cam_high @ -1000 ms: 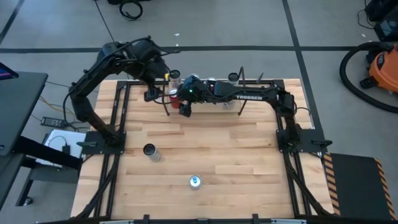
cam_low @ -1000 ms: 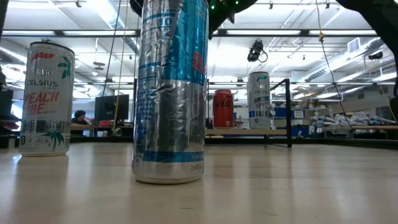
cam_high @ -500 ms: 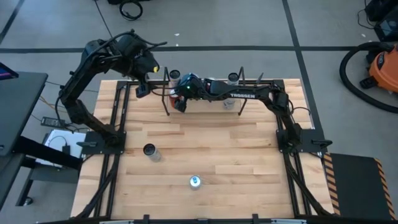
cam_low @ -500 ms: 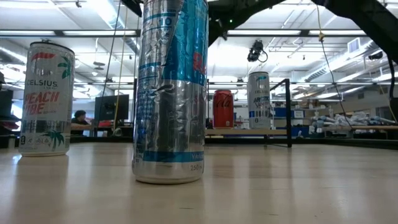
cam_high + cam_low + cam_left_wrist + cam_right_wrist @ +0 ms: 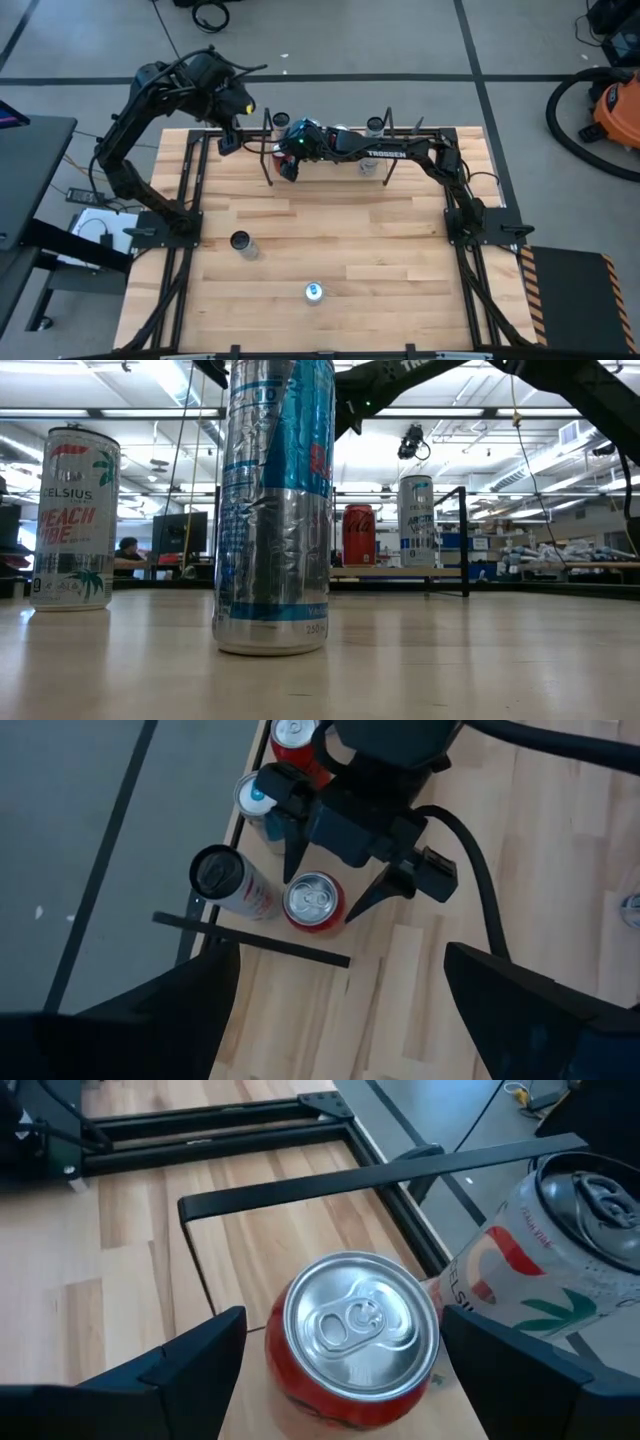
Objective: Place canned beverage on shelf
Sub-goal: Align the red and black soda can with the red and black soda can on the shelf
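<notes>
A red can (image 5: pixel 360 1330) stands upright on the shelf's light board (image 5: pixel 255 1245), at the shelf's left end by a black rod frame (image 5: pixel 300 1185). It also shows in the left wrist view (image 5: pixel 313 902). My right gripper (image 5: pixel 290 168) hangs open just above it, one finger on either side of the can's top and clear of it (image 5: pixel 330 885). A white can (image 5: pixel 555 1250) stands beside the red can. My left gripper (image 5: pixel 228 143) is open and empty, raised beyond the shelf's left end.
More cans stand along the shelf (image 5: pixel 374 124); a red can (image 5: pixel 358 535) and a white can (image 5: pixel 418 520) show on it in the low view. Two loose cans stand on the tabletop near the front: a dark-topped can (image 5: pixel 240 243) and a blue-topped can (image 5: pixel 314 292).
My left gripper has drawn back from the shelf toward the table's far left corner and risen. My right gripper has shifted a little toward the far edge and come down, while the red can stays on the shelf board.
</notes>
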